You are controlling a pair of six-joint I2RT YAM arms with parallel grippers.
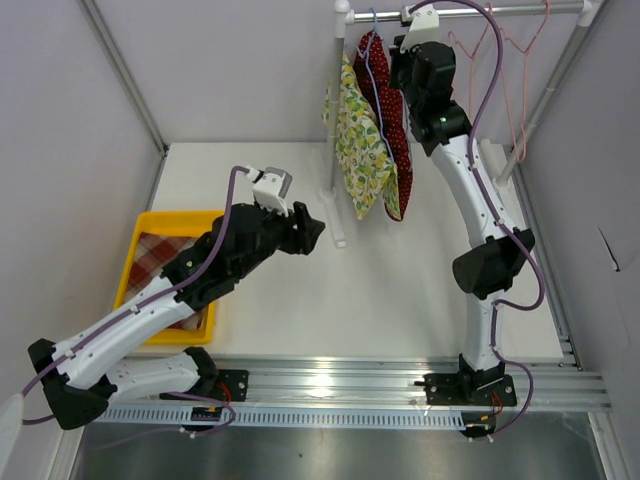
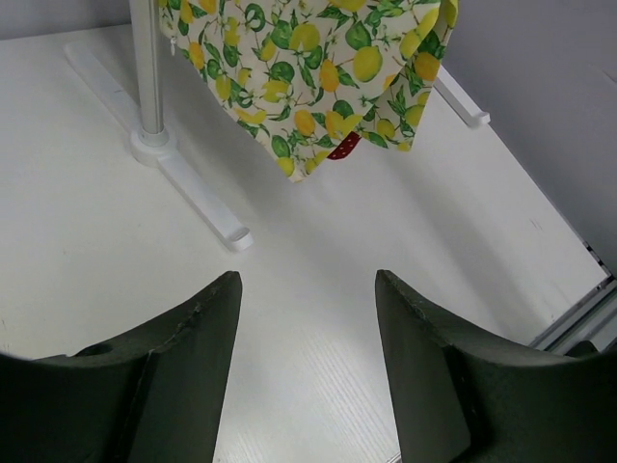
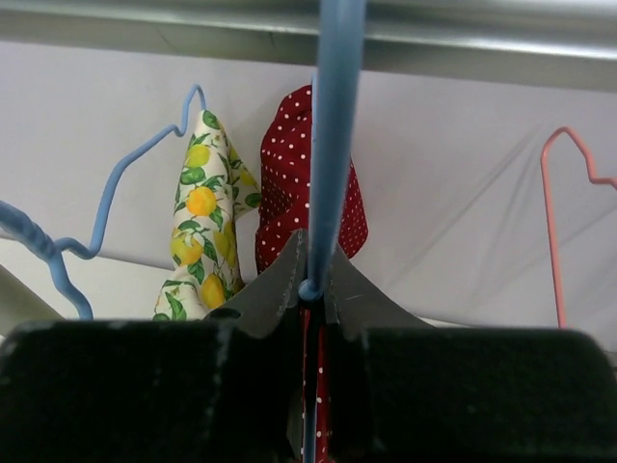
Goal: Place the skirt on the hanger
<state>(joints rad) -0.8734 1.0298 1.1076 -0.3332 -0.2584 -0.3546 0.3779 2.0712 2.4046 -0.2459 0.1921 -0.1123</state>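
Observation:
A red polka-dot skirt (image 1: 393, 130) hangs on a blue hanger (image 3: 333, 145) from the rack's rail (image 1: 500, 12), beside a lemon-print skirt (image 1: 358, 140). My right gripper (image 1: 392, 55) is up at the rail and shut on the blue hanger's wire just under its hook; in the right wrist view (image 3: 310, 280) the wire runs between the closed fingers, with the red skirt (image 3: 299, 193) and lemon skirt (image 3: 198, 231) behind. My left gripper (image 1: 312, 232) is open and empty above the table, facing the rack's pole (image 2: 145, 68) and the lemon skirt's hem (image 2: 318, 68).
A yellow bin (image 1: 140, 225) with a plaid cloth (image 1: 160, 255) sits at the left. Pink empty hangers (image 1: 520, 60) hang at the rail's right end. Another blue hanger (image 3: 125, 183) carries the lemon skirt. The rack's white foot (image 2: 198, 198) lies on the table.

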